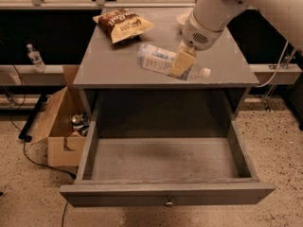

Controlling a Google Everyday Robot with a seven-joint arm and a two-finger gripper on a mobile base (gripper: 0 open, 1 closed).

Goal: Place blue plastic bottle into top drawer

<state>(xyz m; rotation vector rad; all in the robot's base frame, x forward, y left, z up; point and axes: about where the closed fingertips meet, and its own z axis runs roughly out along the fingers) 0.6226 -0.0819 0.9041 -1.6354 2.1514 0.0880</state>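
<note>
The blue plastic bottle (154, 58) is held on its side above the grey cabinet top (109, 65), near the front edge, with its white cap (206, 72) pointing right. My gripper (182, 63) comes down from the upper right and its tan fingers (183, 60) are shut around the bottle's middle, toward the cap end. The top drawer (165, 193) is pulled fully open below the cabinet top. Its inside is bare, and a small round knob (168, 203) sits at front centre.
A brown chip bag (124, 25) lies at the back left of the cabinet top. A pale round item (182, 18) sits at the back behind my arm. A cardboard box (59, 126) with cans stands on the floor to the left, and a small clear bottle (35, 58) is further left.
</note>
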